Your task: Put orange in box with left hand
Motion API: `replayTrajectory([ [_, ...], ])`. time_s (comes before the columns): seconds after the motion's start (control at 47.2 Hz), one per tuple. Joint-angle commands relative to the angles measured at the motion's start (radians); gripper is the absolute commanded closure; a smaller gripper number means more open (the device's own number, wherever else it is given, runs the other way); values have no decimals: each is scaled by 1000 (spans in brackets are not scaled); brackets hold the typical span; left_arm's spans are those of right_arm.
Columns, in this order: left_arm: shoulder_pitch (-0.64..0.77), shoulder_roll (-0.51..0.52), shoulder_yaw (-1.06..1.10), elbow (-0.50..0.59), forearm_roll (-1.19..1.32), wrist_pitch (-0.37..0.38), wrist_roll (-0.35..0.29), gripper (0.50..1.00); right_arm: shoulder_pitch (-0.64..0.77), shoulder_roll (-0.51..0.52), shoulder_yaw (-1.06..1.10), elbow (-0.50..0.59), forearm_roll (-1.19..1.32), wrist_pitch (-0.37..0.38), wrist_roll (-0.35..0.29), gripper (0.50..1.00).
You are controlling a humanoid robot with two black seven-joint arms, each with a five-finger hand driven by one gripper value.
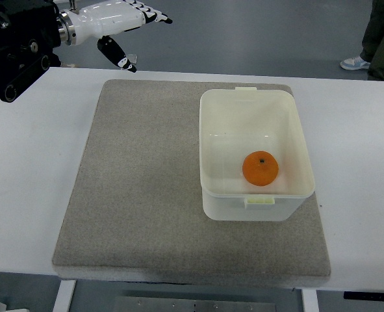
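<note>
An orange point(260, 168) lies inside the white plastic box point(211, 162), toward its near side. The box stands on the right half of a grey felt mat point(140, 188). My left hand point(130, 29) is raised at the top left, beyond the mat's far edge and well away from the box. Its white fingers point(146, 13) are stretched out and the thumb hangs down, with nothing held. No right arm shows.
The mat lies on a white table point(23, 182). A person's legs and a shoe point(356, 62) show at the top right, on the floor beyond the table. The black arm housing point(13, 45) fills the top left corner.
</note>
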Motion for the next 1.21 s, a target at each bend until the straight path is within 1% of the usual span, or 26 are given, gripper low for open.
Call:
replayTrajectory([
  [0.0,4,-2,-1,27,-33,5,0,525,0,0,0,0,0,0,0,556],
  [0.064,10,-8,-3,52,-69,5,0,525,0,0,0,0,0,0,0,556],
  [0.127,33,-45,-1,88,-128,5,0,527,0,0,0,0,0,0,0,556],
  [0.275,54,-132,-1,257,-313,5,0,534,0,0,0,0,0,0,0,556],
  [0.36,56,-163,-3,319,-413,5,0,542,0,0,0,0,0,0,0,556],
  [0.424,70,-166,-15,331,-490,5,0,546,0,0,0,0,0,0,0,556],
  [0.445,73,-166,-15,331,-520,5,0,559,0,0,0,0,0,0,0,556],
  [0.487,74,-168,-13,331,-582,5,0,615,0,0,0,0,0,0,0,556],
  [0.53,74,-168,-13,331,-643,5,0,639,0,0,0,0,0,0,0,556],
  [0.678,77,-169,-15,329,-852,0,0,632,0,0,0,-1,0,0,0,556],
  [0.762,91,-178,-13,329,-985,-21,63,628,0,0,0,0,0,0,0,556],
  [0.847,97,-185,-15,331,-1112,-39,149,630,0,0,0,0,0,0,0,556],
  [0.932,102,-197,-17,333,-1227,-33,239,634,0,0,0,0,0,0,0,556],
  [0.995,113,-203,-18,334,-1304,-27,289,639,0,0,0,-1,0,0,0,556],
  [1.08,113,-211,-18,355,-1404,-27,319,647,0,0,0,0,0,0,0,556],
  [1.144,119,-215,-18,365,-1467,-39,319,647,0,0,0,0,0,0,0,556],
  [1.186,128,-215,-18,365,-1501,-49,313,656,0,0,0,0,0,0,0,556],
])
